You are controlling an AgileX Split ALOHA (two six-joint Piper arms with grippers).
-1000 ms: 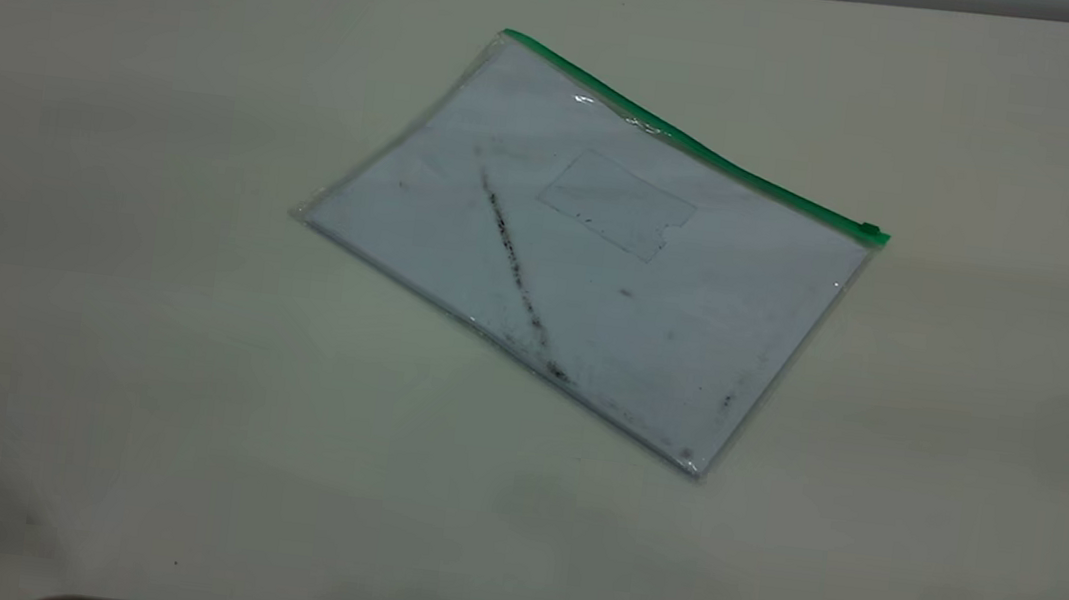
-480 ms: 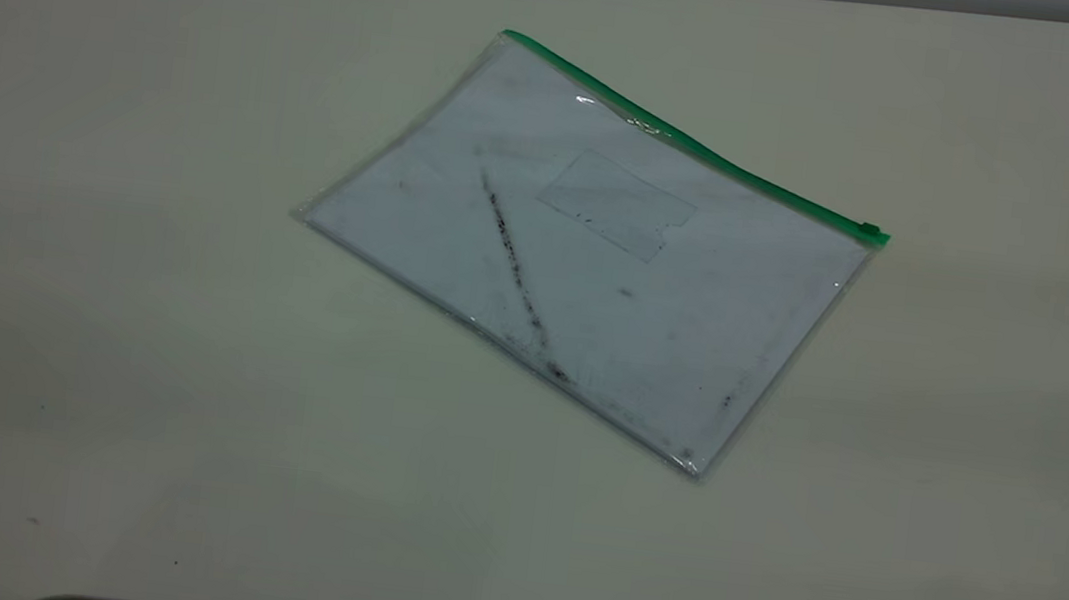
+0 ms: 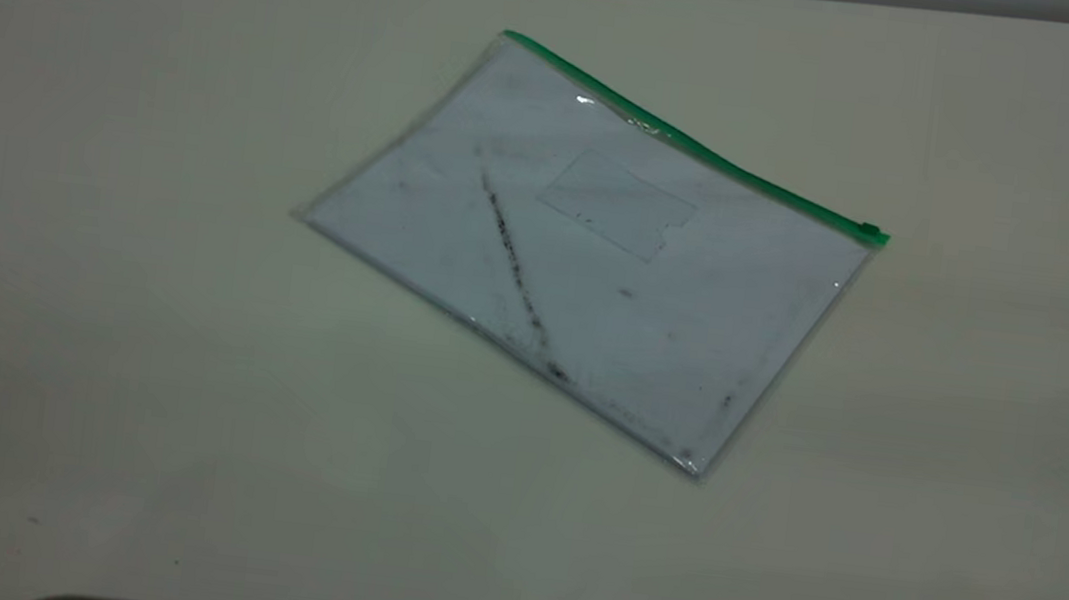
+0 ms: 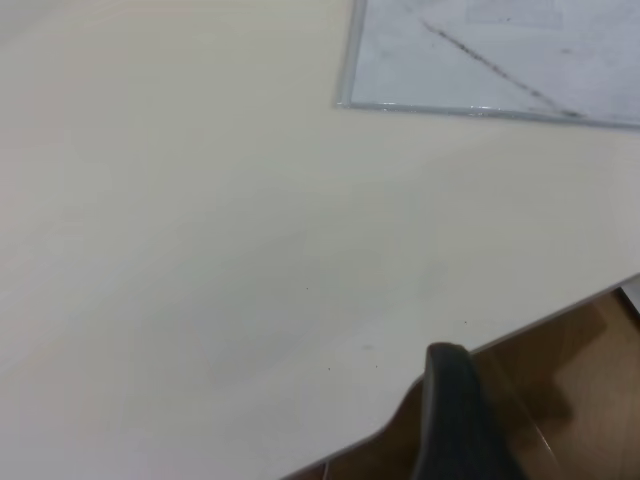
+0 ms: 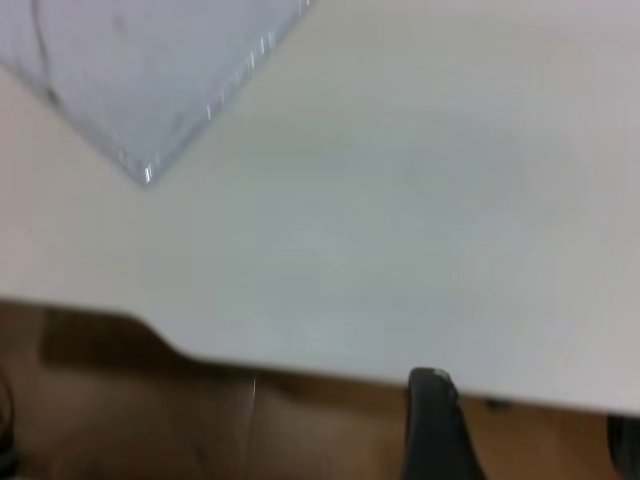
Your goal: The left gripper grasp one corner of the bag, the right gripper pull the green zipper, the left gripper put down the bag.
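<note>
Currently the clear plastic bag with green zipper is lying flat on the pale table, suiting 2 stages, awaiting grasp or set down, while left gripper, spread untellable, and right gripper, spread open, are hovering well apart from it.

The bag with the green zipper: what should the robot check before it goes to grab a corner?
1. Bag lies flat on the table: ok.
2. Green zipper runs along the far edge, slider at its right end: ok.
3. Corners free, nothing on top of them: ok.
4. Left tool near the bag: not ok, it is off by the table's edge.
5. Left tool open: cannot tell.
6. Right tool open: ok; it is also by the edge.
</note>
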